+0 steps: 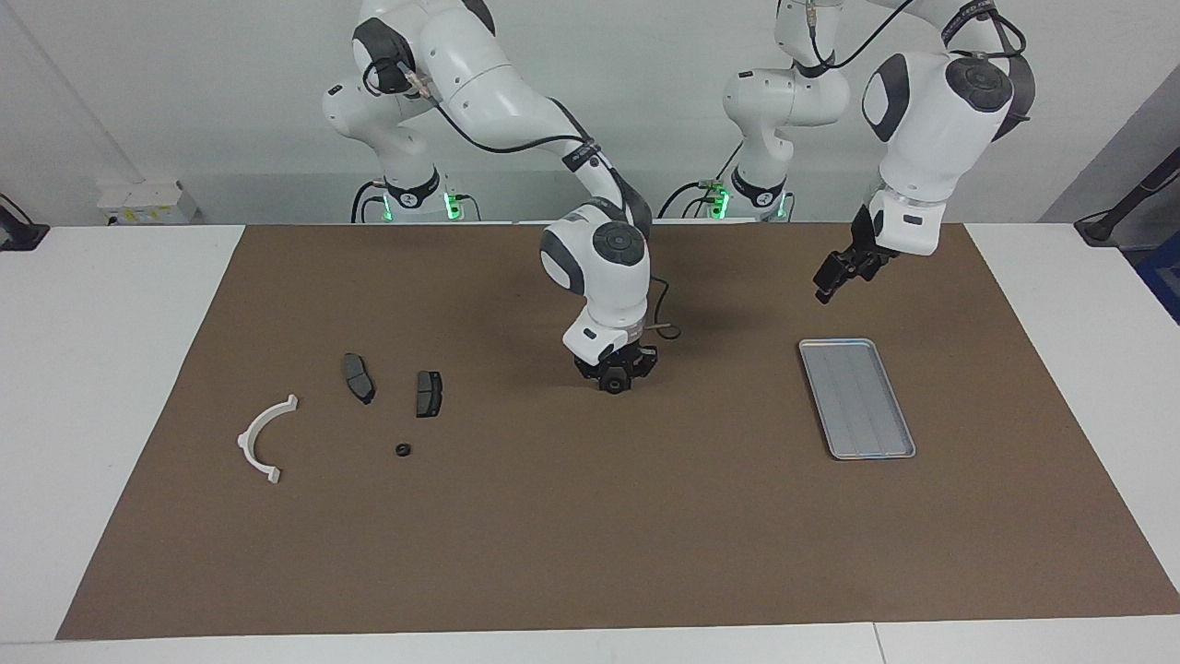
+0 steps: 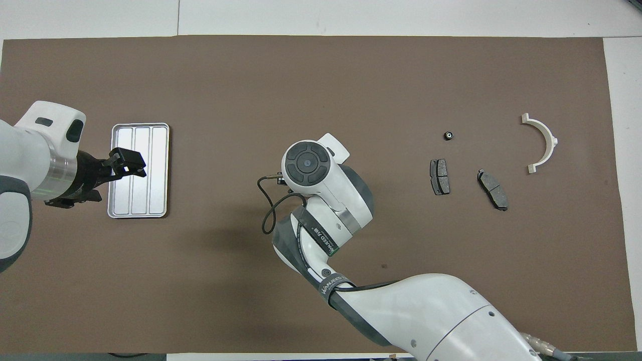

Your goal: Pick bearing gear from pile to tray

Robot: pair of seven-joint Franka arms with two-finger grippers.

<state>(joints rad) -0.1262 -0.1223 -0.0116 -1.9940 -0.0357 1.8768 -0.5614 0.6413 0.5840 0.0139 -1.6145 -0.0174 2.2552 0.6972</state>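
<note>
White arms (image 1: pixel 516 88), black claws (image 1: pixel 841 269)

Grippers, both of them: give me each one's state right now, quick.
Right gripper: low over the brown mat mid-table; state cannot be told.
Left gripper: raised over the tray; state cannot be told.

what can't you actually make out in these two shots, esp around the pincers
- Right pincer: low over the mat's middle. In the overhead view its own wrist covers it; in the facing view its fingers merge into one dark cluster, so any held part is unclear.
- Left pincer: raised beside the tray; finger gap can't be read.
- Small black round piece: too small to identify.
- Arm bases: cut off in the overhead view.
</note>
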